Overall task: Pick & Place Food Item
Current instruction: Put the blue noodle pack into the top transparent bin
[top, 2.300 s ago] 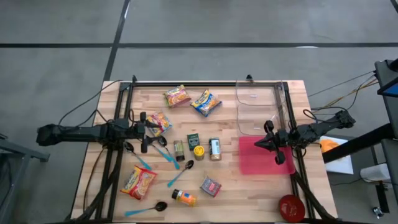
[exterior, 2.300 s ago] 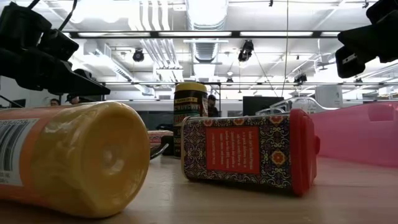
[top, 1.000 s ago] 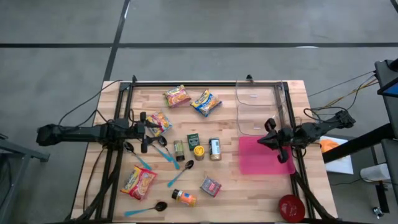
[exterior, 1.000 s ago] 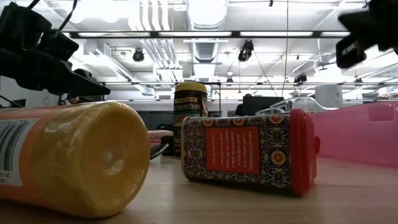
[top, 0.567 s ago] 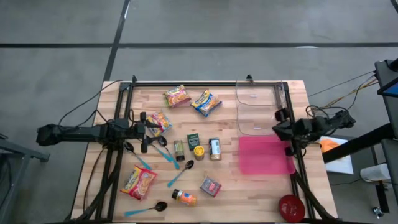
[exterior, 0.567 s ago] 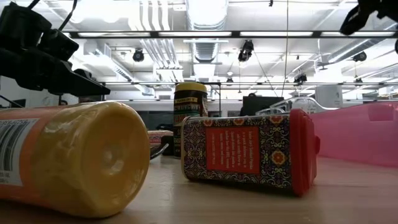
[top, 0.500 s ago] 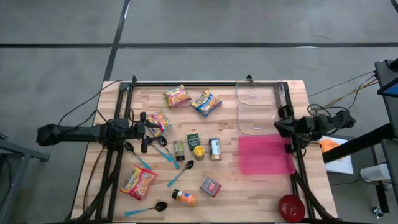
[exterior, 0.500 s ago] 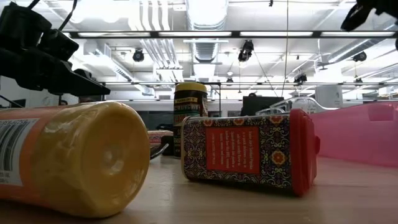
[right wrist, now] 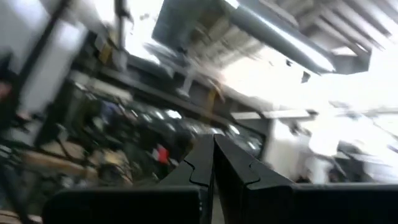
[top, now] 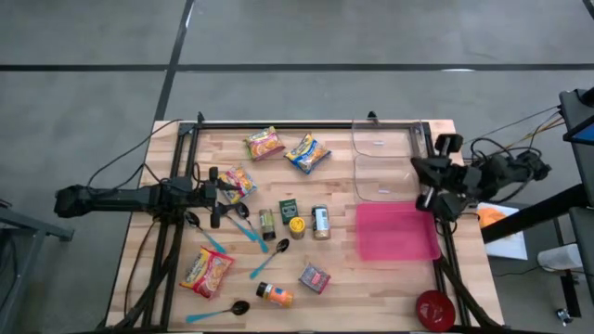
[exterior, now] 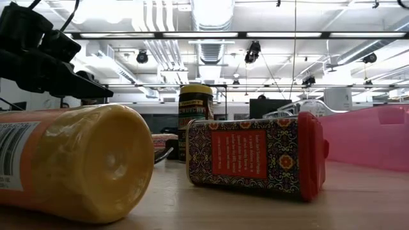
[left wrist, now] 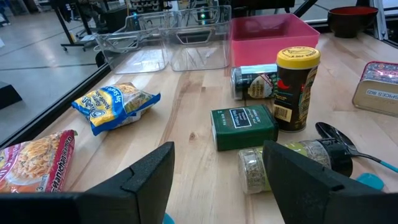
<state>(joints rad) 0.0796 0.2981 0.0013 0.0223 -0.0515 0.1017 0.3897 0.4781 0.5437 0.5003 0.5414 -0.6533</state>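
Observation:
Several food items lie on the wooden table: noodle packets [top: 264,144], [top: 306,153], [top: 206,272], a green box [left wrist: 244,127], a yellow-lidded jar [left wrist: 297,87], a patterned tin [exterior: 255,155] and an orange bottle [exterior: 70,163] on its side. My left gripper [top: 221,197] stands open and low at the table's left, with a red noodle packet [top: 238,183] just beside it; nothing is between its fingers [left wrist: 149,177]. My right gripper [top: 420,173] is raised at the table's right edge, shut and holding nothing, its fingers [right wrist: 214,158] pointing up at the ceiling.
A pink bin [top: 397,232] sits at the right, with two clear containers [top: 383,139], [top: 383,178] beyond it. A red bowl [top: 434,309] stands at the near right corner. Blue-handled spoons [top: 269,258] lie among the jars. A metal frame [top: 306,124] runs along the table's edges.
My right gripper has risen from over the pink bin, drawn back toward the table's right edge, tipped upward and rolled, staying shut. It has gone up out of the low view.

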